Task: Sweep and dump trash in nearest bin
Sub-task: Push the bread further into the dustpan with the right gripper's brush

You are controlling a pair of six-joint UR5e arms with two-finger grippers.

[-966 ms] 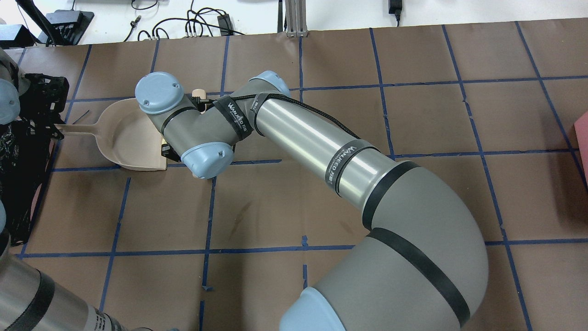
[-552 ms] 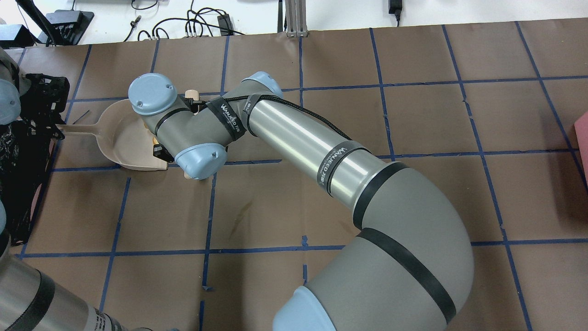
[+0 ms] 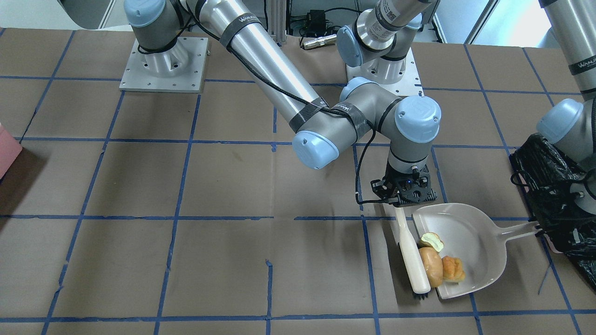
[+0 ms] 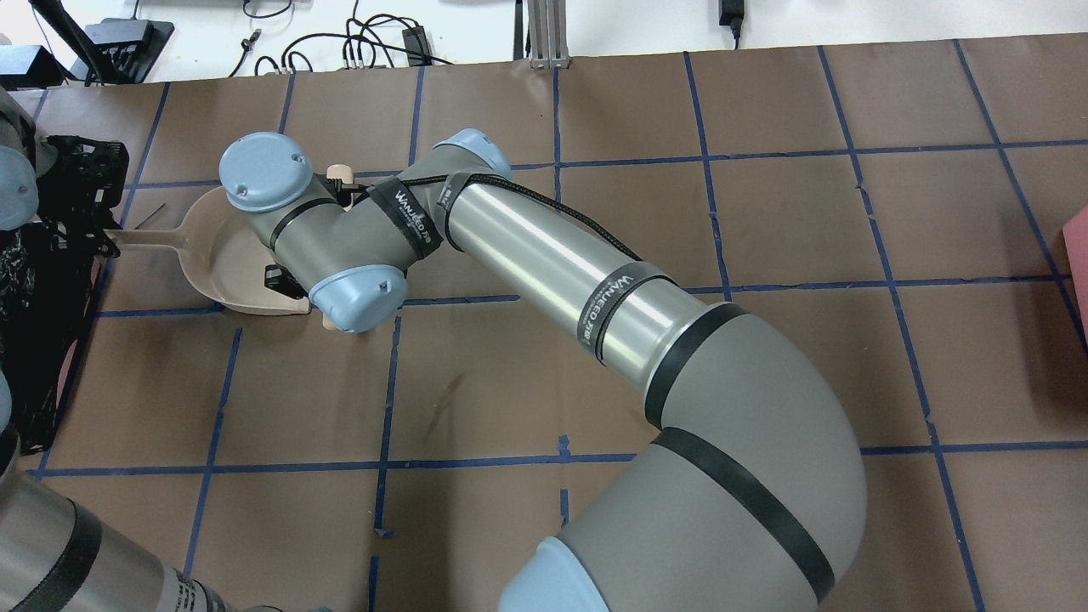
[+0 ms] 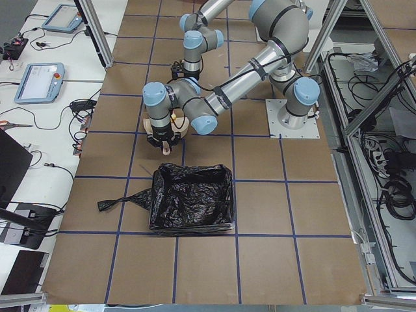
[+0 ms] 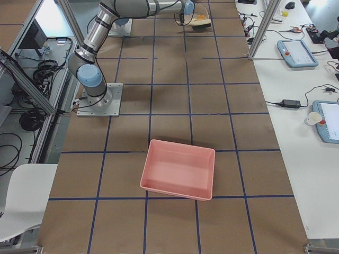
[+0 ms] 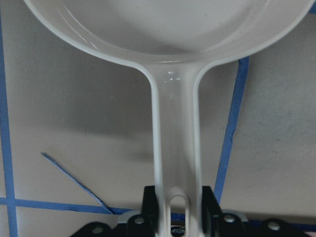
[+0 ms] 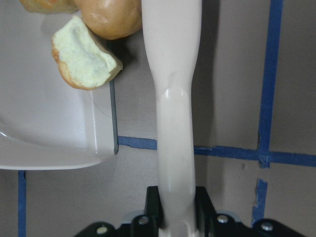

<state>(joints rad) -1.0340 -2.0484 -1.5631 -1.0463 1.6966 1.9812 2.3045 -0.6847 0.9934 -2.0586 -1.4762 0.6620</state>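
The trash lies at the mouth of a beige dustpan (image 3: pixel 479 237): a brown lump (image 3: pixel 430 267), a pale bitten chunk (image 3: pixel 432 241) and an orange-brown chunk (image 3: pixel 453 269). My right gripper (image 3: pixel 402 204) is shut on the handle of a cream brush (image 3: pixel 412 260), whose head lies against the brown lump. In the right wrist view the brush handle (image 8: pixel 173 98) runs past the pale chunk (image 8: pixel 84 57). My left gripper (image 7: pixel 177 212) is shut on the dustpan handle (image 7: pixel 176 143), beside the black-bagged bin (image 3: pixel 554 200).
The black-bagged bin (image 5: pixel 192 198) stands at the table's left end, right behind the dustpan handle. A plain pink tub (image 6: pixel 180 169) sits far off toward the right end. The table is brown paper with a blue tape grid (image 4: pixel 544 382).
My right arm has moved toward the robot's left, carrying the brush toward the dustpan, and its wrist now covers more of the pan. The left gripper and the dustpan have not moved.
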